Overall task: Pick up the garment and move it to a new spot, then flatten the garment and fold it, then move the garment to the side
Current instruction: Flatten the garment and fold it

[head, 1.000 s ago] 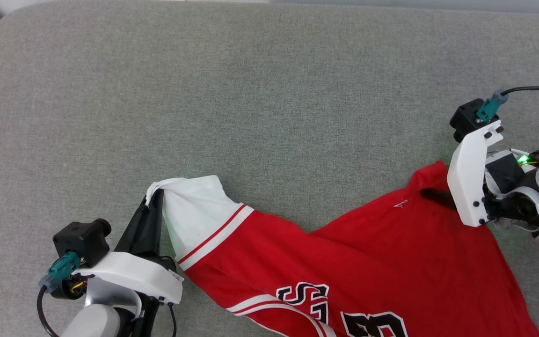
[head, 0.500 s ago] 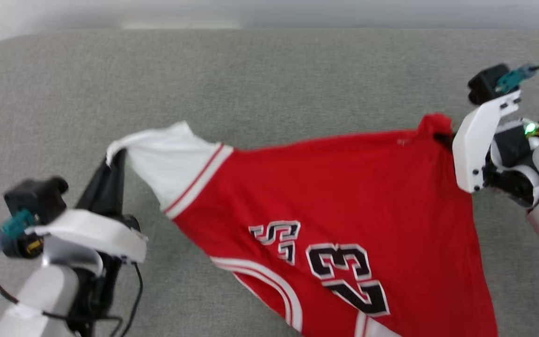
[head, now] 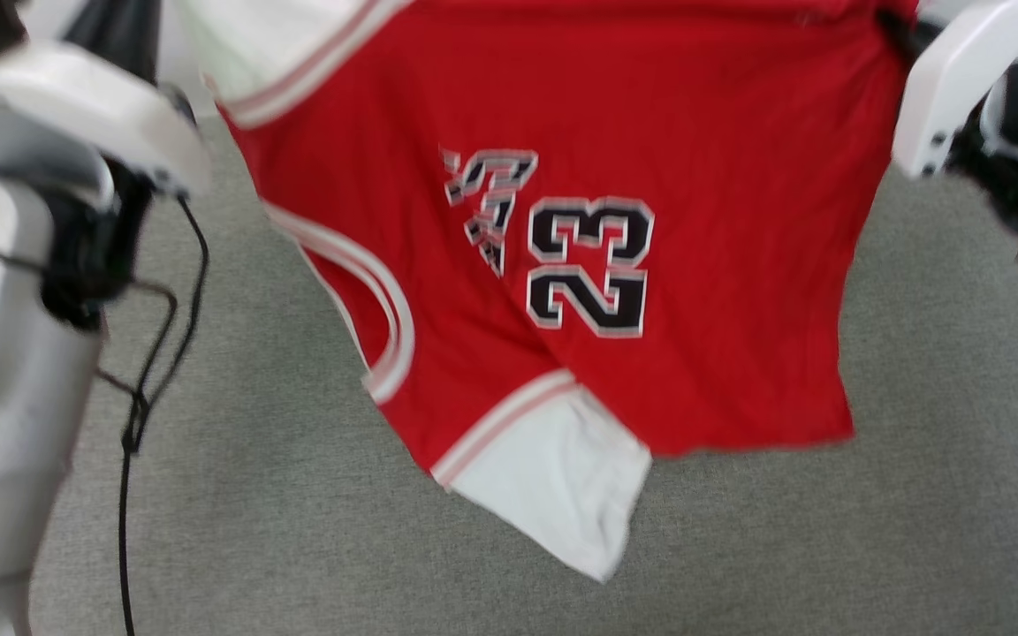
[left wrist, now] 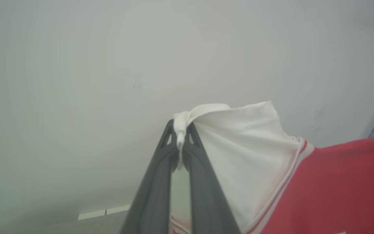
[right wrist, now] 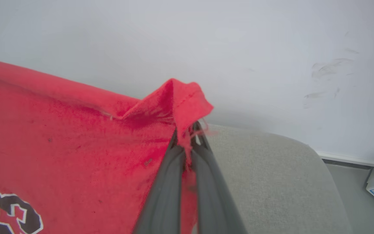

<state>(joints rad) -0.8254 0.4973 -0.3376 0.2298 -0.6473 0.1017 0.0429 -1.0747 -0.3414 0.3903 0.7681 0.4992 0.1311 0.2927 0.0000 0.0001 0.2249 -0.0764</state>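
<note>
Shirt [head: 703, 265] hangs spread across the upper middle, blocking any pass there. Grey cushion [head: 915, 530] under and right of it is open. Loose black cable [head: 123, 530] dangles at left.

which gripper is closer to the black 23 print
Right. The right gripper pinches a corner of the red jersey T-shirt, up and right of the black white-outlined 23 print; the left gripper pinches a white sleeve farther off, up and left.
</note>
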